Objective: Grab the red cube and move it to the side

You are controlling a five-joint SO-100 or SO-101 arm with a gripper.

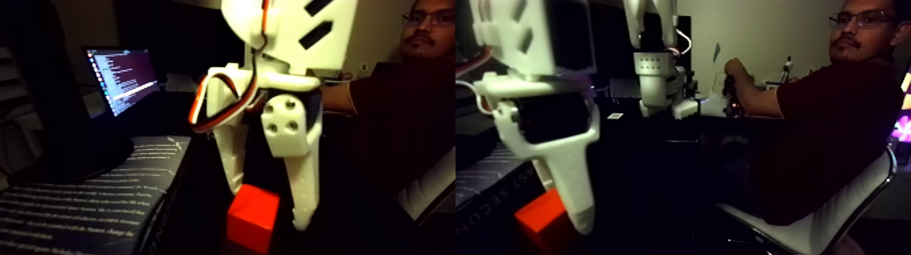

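The red cube (252, 218) sits low on a dark surface in the left half of the fixed view, and shows again in the right half as the same red cube (539, 220). My white gripper (271, 209) hangs over it, open. One finger (232, 169) comes down at the cube's upper left corner and the other finger (304, 197) reaches down past its right side, so the cube lies between them. Whether either finger touches the cube I cannot tell. In the right half, a single finger (576, 197) stands just right of the cube.
A dark book (88, 203) with white lettering lies left of the cube, with a lit laptop screen (125, 78) behind it. A person (827, 115) sits on a white chair (847, 210) at the right, hand near a second white arm (656, 74).
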